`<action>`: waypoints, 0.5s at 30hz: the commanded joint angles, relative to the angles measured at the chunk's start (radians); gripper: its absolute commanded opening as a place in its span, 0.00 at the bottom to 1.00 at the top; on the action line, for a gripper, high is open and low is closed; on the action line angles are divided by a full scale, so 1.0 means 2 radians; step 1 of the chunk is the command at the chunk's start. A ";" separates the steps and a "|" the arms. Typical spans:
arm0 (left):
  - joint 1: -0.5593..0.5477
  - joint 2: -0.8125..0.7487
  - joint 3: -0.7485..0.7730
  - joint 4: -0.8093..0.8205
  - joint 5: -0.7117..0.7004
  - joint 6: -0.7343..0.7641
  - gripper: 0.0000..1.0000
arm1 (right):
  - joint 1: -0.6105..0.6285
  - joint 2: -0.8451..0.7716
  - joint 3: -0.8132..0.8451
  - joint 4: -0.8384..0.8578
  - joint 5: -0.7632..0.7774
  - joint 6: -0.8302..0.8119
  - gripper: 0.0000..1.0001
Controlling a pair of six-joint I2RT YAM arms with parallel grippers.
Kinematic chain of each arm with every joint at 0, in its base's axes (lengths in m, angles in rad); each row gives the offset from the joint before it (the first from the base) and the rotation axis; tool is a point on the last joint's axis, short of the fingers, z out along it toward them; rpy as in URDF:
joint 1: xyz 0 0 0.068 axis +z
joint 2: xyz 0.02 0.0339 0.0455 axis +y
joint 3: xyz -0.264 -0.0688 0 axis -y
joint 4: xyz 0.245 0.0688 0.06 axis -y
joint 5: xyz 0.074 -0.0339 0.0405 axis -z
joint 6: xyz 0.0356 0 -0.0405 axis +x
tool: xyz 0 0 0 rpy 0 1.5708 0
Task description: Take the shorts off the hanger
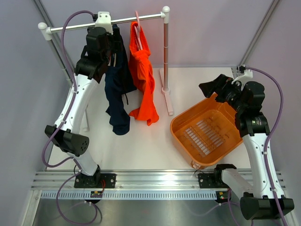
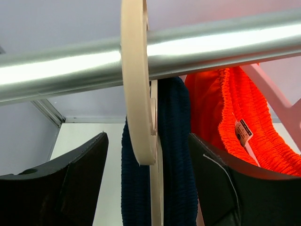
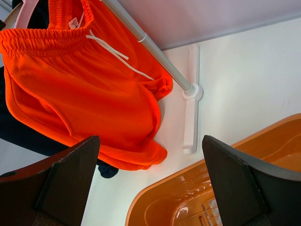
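I see white table [image 1: 141, 146], pale grey walls [image 1: 19, 70] round it. Navy shorts [image 1: 117, 94] & orange shorts [image 1: 143, 80] hang on far rail [image 1: 80, 27], L side. L gripper [image 2: 146, 141] jaws apart astride navy waistband at hanger [image 2: 136, 94]. R gripper [image 3: 150, 139] wide, empty, by far rim of basket [image 1: 181, 136], R side.

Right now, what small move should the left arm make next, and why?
Probably close the left gripper on the navy shorts: its open jaws bracket their waistband and the cream hanger just under the rail, so a grip there could pull them off.

A robot lab booth — grey panel walls [image 1: 19, 70], aluminium mounting rail [image 1: 155, 181].
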 commanded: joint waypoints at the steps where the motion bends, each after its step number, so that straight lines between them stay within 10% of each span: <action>1: 0.005 0.007 0.013 0.006 0.020 -0.013 0.72 | 0.000 0.001 0.013 0.009 0.005 -0.008 1.00; 9: 0.008 0.015 0.013 0.007 0.023 -0.019 0.68 | 0.000 0.004 0.012 0.009 0.006 -0.009 0.99; 15: 0.010 0.017 0.015 0.004 0.028 -0.021 0.41 | 0.000 0.004 0.013 0.007 0.006 -0.010 0.99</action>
